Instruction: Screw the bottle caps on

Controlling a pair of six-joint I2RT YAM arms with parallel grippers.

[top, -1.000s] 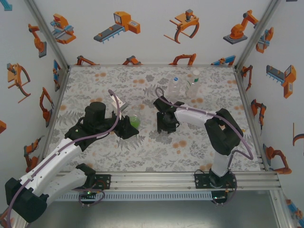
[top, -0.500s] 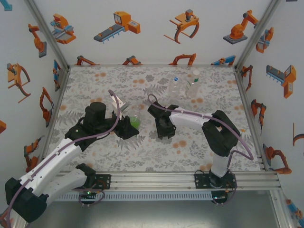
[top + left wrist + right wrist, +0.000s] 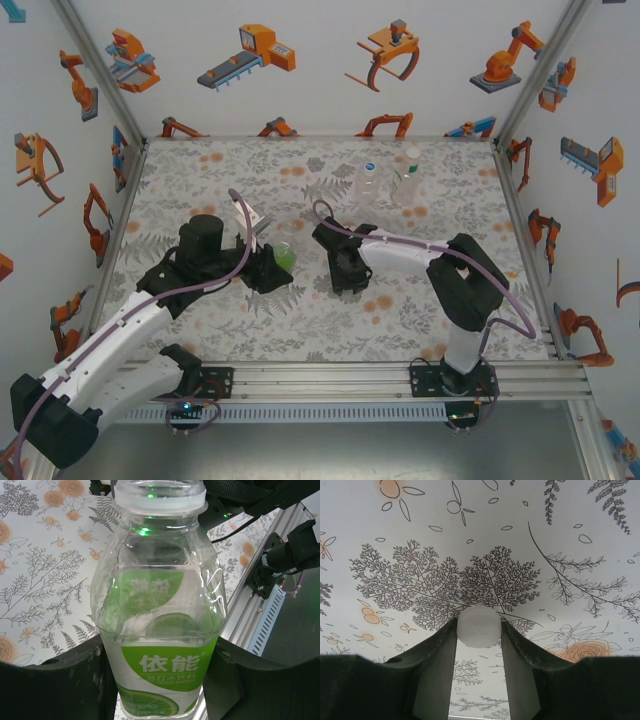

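Note:
A squat clear bottle [image 3: 160, 630] with a green label stands between my left gripper's [image 3: 160, 690] black fingers [image 3: 60, 685], which are shut on its lower body. Its neck [image 3: 160, 495] is open, with no cap on it. From above, this bottle [image 3: 285, 255] sits left of centre, in the left gripper [image 3: 272, 262]. My right gripper [image 3: 479, 630] is part open around a small white bottle cap [image 3: 479, 626], at the fingertips close over the table. Seen from above, the right gripper [image 3: 343, 278] points down just right of the green bottle.
Two colourless bottles [image 3: 368, 183] [image 3: 406, 180] stand upright at the back right of the floral table [image 3: 200, 180], each with something on its neck. Metal rails [image 3: 330, 378] run along the near edge and patterned walls enclose the sides.
The right gripper shifted slightly left and toward the near edge, and its jaws narrowed around the white cap. The left arm and its bottle have not moved.

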